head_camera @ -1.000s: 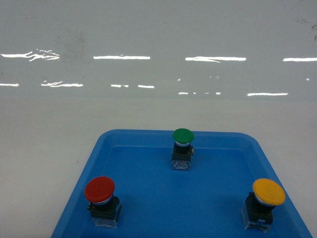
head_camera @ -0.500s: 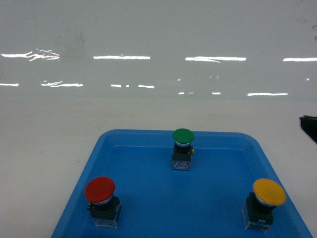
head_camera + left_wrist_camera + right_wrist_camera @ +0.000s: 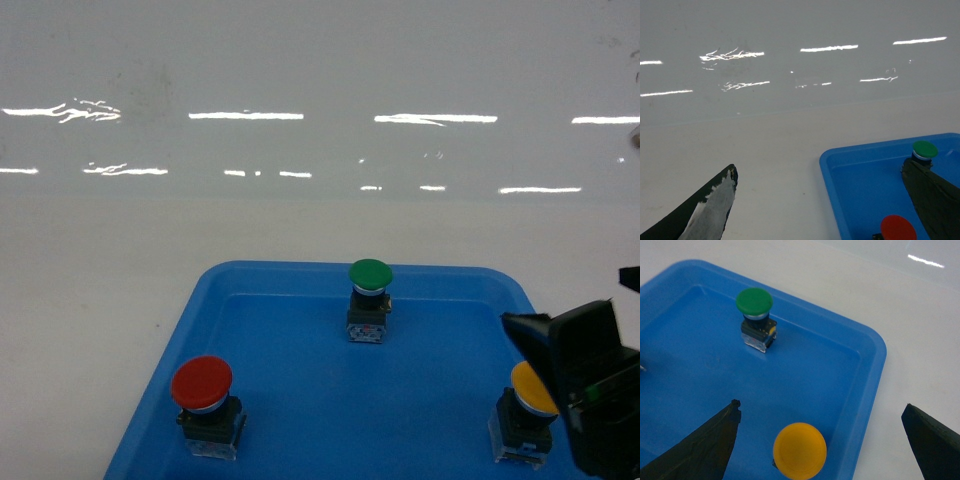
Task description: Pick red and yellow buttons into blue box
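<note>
1. I see a shallow bright-blue plastic tray with rounded corners [image 3: 300, 300] lying on a glossy white tabletop [image 3: 100, 300] — I place everything else by this tray.
2. Three pushbuttons stand upright inside the tray, well apart from one another.
3. The red mushroom-capped pushbutton on a black-and-clear blocky base [image 3: 203, 385] stands near the tray's front left corner.
4. The yellow mushroom-capped pushbutton on a like base [image 3: 530, 392] stands near the tray's front right corner.
5. The green-capped pushbutton of the same shape [image 3: 369, 277] stands at the middle of the tray's far side.
6. My right gripper [image 3: 825, 440], black, hangs over the tray's right side with its fingers spread wide — one over the tray floor, the other beyond the right rim, the yellow cap between them, untouched.
7. My left gripper [image 3: 825, 205] hovers in front of the tray, fingers parted and holding nothing.
8. No large blue box is in view.
</note>
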You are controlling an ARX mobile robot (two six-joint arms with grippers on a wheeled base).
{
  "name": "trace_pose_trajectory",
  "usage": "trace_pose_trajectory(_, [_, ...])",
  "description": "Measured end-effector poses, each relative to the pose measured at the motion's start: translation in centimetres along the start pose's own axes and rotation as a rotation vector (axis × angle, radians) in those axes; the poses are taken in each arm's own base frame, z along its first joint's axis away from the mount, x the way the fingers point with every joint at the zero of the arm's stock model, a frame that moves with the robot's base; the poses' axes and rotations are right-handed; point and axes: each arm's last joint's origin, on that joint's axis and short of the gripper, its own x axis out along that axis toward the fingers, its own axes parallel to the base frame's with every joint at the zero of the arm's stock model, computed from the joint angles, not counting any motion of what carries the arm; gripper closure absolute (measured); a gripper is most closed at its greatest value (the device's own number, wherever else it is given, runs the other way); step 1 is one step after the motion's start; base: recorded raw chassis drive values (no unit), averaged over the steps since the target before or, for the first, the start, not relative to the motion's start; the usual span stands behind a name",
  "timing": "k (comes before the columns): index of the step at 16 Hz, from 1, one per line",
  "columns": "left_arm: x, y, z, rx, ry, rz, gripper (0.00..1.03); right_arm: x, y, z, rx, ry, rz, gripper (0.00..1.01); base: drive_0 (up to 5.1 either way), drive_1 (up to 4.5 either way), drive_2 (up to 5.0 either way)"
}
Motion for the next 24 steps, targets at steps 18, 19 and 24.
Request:
trace_pose_trajectory(18, [0.0, 0.0, 0.0, 0.0, -0.001, 0.0, 0.05, 6.5, 1.8, -4.9, -0.064, 0.237, 0.005, 0.33, 0.0, 0.0, 0.0])
trace_pose_trajectory(19, [0.0, 0.0, 0.0, 0.0, 0.0, 0.0, 0.05, 6.4, 2.0, -4.9, -0.063, 0.24, 0.006, 0.44, 0.0, 0.0, 0.0])
trace_pose_trajectory(24, [0.0, 0.0, 0.0, 0.0, 0.0, 0.0, 0.05, 6.4, 2.4, -5.1, -0.048, 0.225, -0.015, 0.72, 0.0, 0.0, 0.0])
